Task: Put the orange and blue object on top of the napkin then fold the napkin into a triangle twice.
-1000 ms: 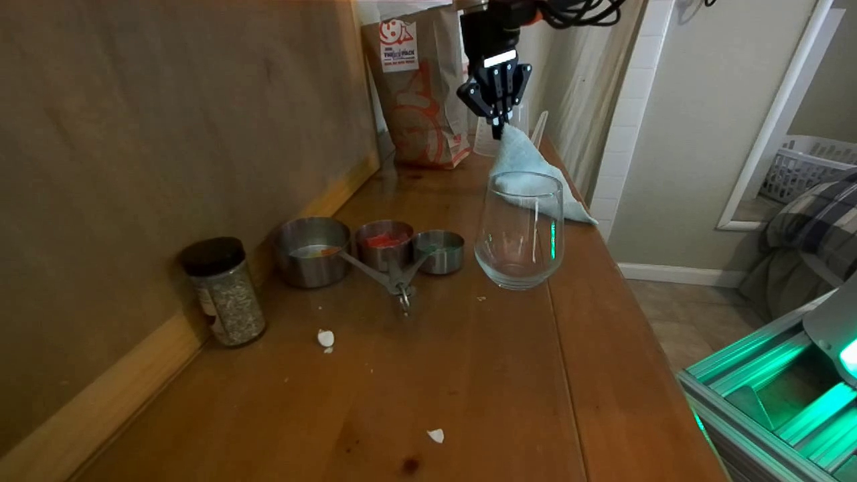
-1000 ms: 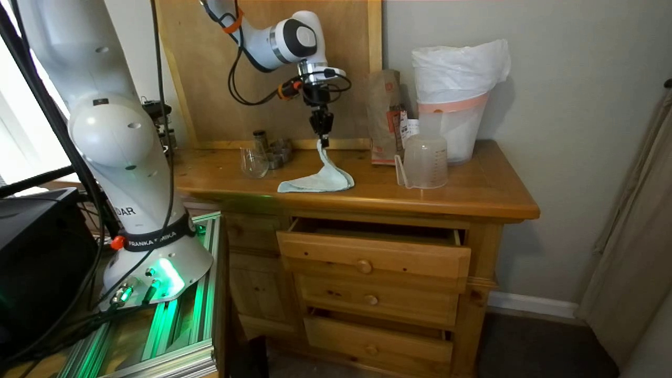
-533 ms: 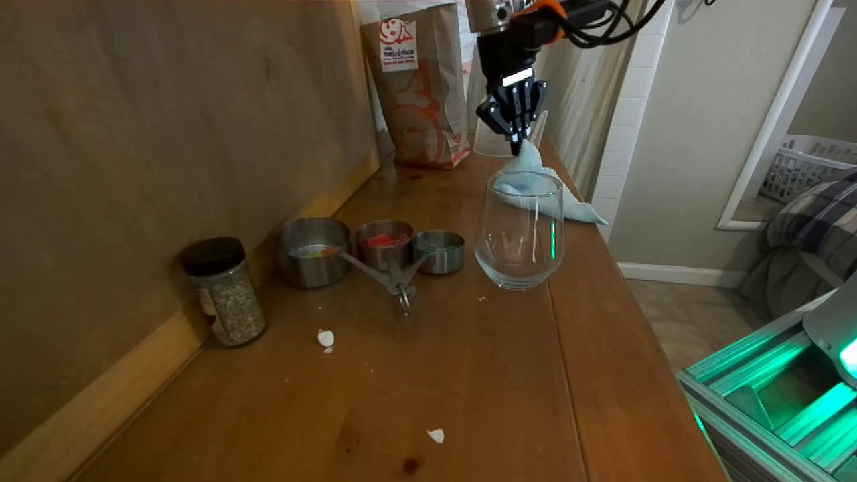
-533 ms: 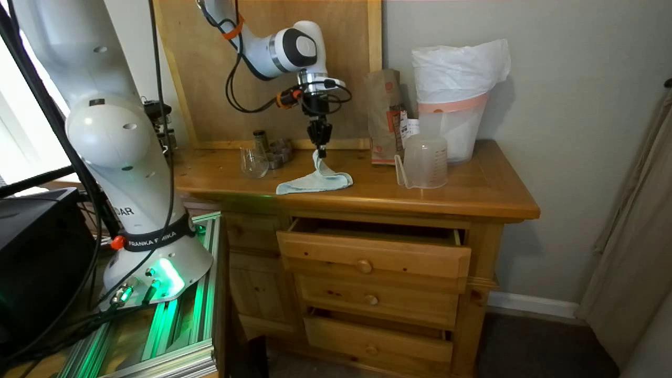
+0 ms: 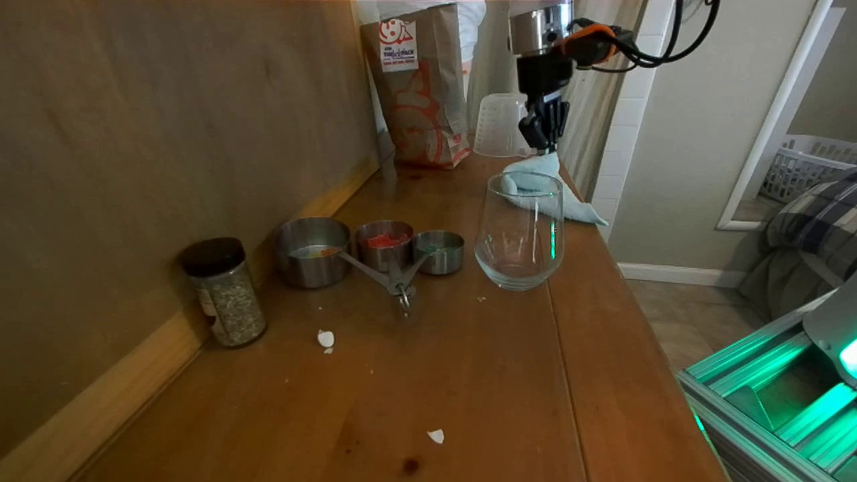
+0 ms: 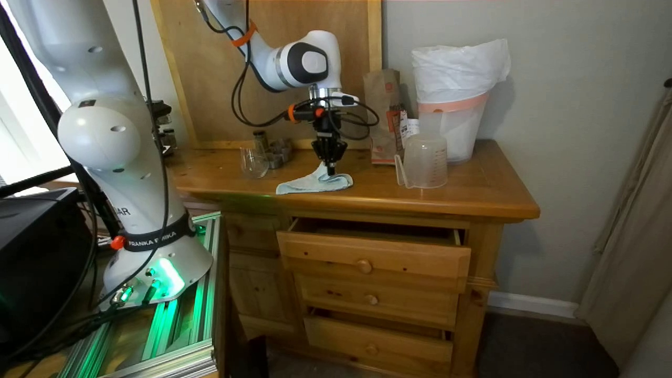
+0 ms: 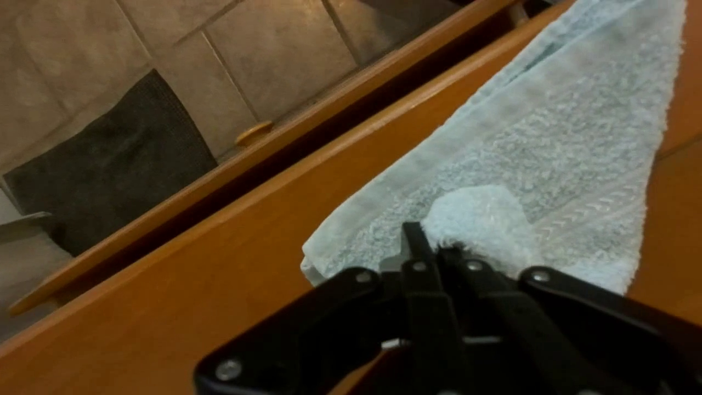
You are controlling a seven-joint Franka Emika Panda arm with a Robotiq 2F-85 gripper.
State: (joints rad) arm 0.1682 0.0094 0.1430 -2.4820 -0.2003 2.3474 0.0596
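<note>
On a wooden worktop (image 6: 472, 193), a stemless glass (image 6: 254, 164) stands at left. Right of it, close to the near edge, lies the terry-cloth napkin (image 6: 307, 185): likely light, limp and non-slip, best pinched at a corner. It is pale blue-green, fuzzy, chevron-banded, partly folded. Toward its right, the jaws, fully closed, pinch a bunched-up bit.

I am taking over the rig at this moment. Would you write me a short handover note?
Gripper: shut on part of the napkin.
Where: napkin near the front edge of the wooden tabletop; I cannot make out an orange and blue object in any view.
Done: triangular outline and layered edge suggest one fold.
Left: probably lay the gripped part down to complete the second fold, then release.
</note>
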